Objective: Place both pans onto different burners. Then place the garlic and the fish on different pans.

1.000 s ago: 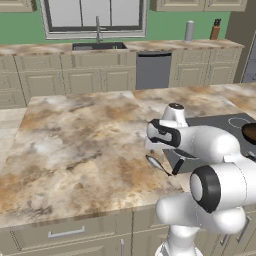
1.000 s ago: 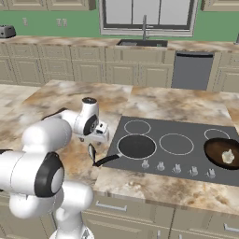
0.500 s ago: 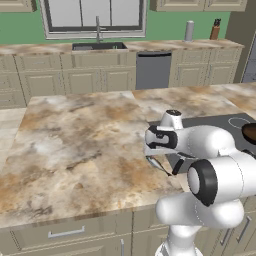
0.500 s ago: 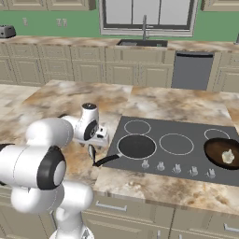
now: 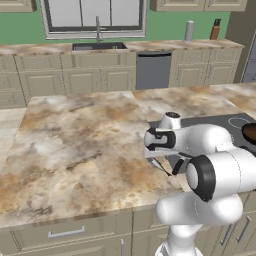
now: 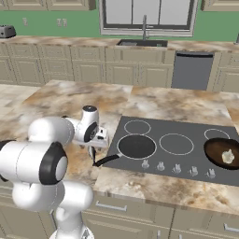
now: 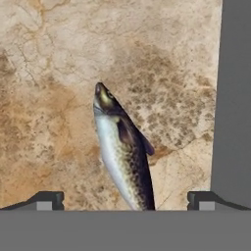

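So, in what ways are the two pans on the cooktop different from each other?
The black pan sits on the large front-left burner, empty; the brown pan sits at the right end with a pale piece inside. The black pan's thin handle points toward the robot; no handle shows on the brown pan. Both are round, shallow and upright.

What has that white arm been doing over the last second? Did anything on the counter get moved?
The arm's hand drifted leftward and lower, away from the cooktop, and now hangs over the fish on the counter. The gripper kept its jaws open, holding nothing. The black pan and the brown pan with the garlic stayed put.
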{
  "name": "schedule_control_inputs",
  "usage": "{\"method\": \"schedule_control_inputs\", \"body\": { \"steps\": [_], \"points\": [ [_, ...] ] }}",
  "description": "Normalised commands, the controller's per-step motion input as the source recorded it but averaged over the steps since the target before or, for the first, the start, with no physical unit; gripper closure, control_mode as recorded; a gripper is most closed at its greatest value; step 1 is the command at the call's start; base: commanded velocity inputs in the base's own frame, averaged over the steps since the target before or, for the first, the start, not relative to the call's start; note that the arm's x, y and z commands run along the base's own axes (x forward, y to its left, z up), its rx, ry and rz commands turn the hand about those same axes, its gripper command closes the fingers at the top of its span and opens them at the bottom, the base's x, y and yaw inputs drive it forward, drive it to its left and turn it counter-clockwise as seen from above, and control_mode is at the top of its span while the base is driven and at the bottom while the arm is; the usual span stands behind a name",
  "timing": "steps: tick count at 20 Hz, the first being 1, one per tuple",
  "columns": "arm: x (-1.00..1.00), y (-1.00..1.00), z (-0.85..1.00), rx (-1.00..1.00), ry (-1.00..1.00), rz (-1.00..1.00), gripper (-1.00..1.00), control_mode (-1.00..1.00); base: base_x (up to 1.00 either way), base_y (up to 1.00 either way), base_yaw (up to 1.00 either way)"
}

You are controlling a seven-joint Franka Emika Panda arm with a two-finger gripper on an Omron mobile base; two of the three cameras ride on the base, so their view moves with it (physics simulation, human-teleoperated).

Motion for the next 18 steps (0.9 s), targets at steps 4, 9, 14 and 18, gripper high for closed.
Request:
{"method": "schedule_control_inputs", "body": {
  "steps": [4,9,14,18],
  "points": [
    [0.0,0.18,-0.13,0.0,0.01,0.02,-1.0,-1.0,0.0,0.0,0.0],
    [0.02,0.06,-0.13,0.0,0.0,0.03,-1.0,-1.0,0.0,0.0,0.0],
    [0.03,0.0,-0.06,0.0,0.0,0.02,-1.0,-1.0,0.0,0.0,0.0],
    [0.1,0.0,-0.09,0.0,0.0,0.0,-1.0,-1.0,0.0,0.0,0.0]
  ]
}}
